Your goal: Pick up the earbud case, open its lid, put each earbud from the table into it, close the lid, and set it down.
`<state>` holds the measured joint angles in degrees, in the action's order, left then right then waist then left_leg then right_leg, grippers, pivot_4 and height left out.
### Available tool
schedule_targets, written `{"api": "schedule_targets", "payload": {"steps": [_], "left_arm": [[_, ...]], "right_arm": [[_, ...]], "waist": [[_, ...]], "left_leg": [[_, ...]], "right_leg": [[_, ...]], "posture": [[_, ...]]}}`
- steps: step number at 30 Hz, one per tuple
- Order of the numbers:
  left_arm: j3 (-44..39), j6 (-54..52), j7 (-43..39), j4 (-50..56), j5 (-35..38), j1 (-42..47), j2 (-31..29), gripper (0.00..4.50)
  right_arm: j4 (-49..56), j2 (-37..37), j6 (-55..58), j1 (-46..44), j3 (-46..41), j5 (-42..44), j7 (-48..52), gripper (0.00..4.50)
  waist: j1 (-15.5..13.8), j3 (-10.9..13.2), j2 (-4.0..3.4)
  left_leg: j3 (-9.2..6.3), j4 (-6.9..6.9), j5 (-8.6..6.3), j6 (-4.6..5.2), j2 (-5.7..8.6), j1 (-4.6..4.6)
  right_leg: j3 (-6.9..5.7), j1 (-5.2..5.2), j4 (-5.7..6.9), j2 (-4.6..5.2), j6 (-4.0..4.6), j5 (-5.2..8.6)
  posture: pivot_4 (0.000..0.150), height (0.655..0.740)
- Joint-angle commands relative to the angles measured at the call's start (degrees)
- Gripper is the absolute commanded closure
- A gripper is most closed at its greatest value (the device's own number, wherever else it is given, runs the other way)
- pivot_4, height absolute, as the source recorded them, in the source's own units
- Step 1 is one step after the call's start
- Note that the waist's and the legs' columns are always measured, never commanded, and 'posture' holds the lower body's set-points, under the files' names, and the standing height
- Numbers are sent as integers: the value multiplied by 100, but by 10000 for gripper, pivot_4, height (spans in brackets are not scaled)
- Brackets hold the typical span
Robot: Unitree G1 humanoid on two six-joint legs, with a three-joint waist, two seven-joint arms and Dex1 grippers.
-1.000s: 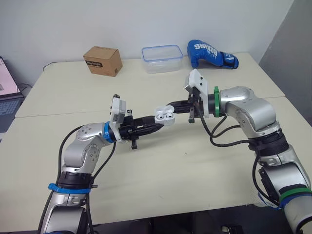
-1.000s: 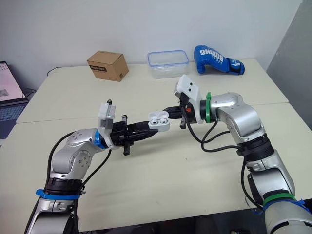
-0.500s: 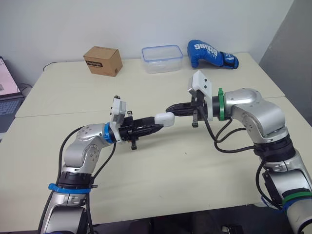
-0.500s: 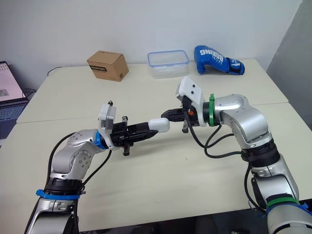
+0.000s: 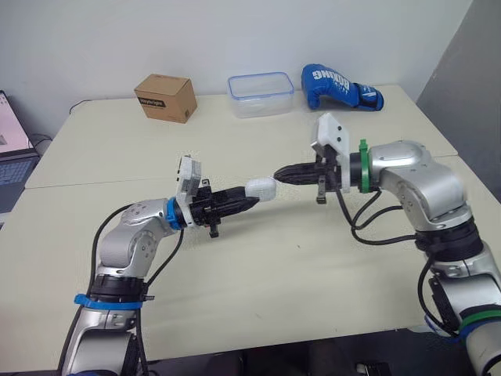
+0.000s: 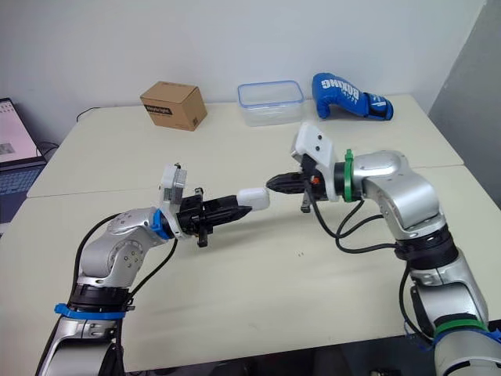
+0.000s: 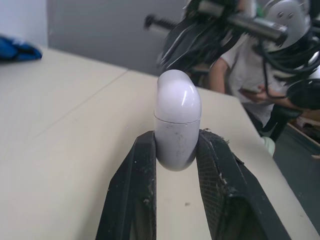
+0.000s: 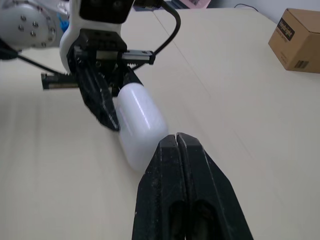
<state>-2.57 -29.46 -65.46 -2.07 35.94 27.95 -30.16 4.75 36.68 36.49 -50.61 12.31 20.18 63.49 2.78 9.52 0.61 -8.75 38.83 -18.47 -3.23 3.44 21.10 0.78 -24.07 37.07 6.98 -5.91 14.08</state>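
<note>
The white earbud case (image 5: 262, 188) hangs above the middle of the table with its lid down. My left gripper (image 5: 244, 200) is shut on its lower half; in the left wrist view the case (image 7: 176, 119) stands between the two black fingers (image 7: 134, 185). My right gripper (image 5: 281, 174) is shut with nothing in it, its tips just right of the case, a small gap between them. In the right wrist view its closed fingers (image 8: 176, 165) point at the case (image 8: 141, 124).
At the back of the table (image 5: 258, 274) stand a cardboard box (image 5: 165, 97), a transparent plastic container (image 5: 261, 94) and a blue boxing glove (image 5: 339, 87). A laptop (image 5: 11, 149) sits off the far left edge. A person (image 7: 235, 75) sits beyond the table in the left wrist view.
The case lid, open a second ago with both earbuds showing, is now closed. My right gripper has drawn back to the right, away from the case. The left arm barely moved.
</note>
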Motion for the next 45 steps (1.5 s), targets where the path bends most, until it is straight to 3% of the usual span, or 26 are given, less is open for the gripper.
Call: {"api": "schedule_targets", "payload": {"steps": [1,9,18,38,45], "left_arm": [[-126,-727,259,180,272,187,-158,37247],[-119,-2558,916,-28,703,543,-208,37247],[337,-4023,1637,-561,429,900,-114,37247],[362,-3733,1906,-1169,-73,1038,207,37247],[379,-3647,2014,-1163,-295,950,3,15367]], "right_arm": [[-76,420,-646,44,-237,-173,361,44828],[229,829,-1059,653,-328,-223,502,44828],[456,908,-1505,1458,-92,-789,322,44828],[770,847,-1480,1826,-11,-835,340,44828],[745,845,-1508,1816,7,-861,372,45000]], "waist": [[-1,0,0],[8,1,1],[1,1,2],[-98,1,2],[-98,1,3]], "left_leg": [[1,0,0,0,0,0],[4,0,0,0,-2,0],[4,2,0,0,2,0],[4,7,1,-1,1,-1],[5,6,1,-1,1,-2]], "right_leg": [[1,0,0,0,0,0],[2,-1,5,0,0,0],[2,1,3,0,-1,0],[3,3,5,1,-1,0],[4,3,4,1,-1,0]], "posture": [[1500,7307],[1500,7307],[1500,7307],[1500,7307],[1500,7307]]}}
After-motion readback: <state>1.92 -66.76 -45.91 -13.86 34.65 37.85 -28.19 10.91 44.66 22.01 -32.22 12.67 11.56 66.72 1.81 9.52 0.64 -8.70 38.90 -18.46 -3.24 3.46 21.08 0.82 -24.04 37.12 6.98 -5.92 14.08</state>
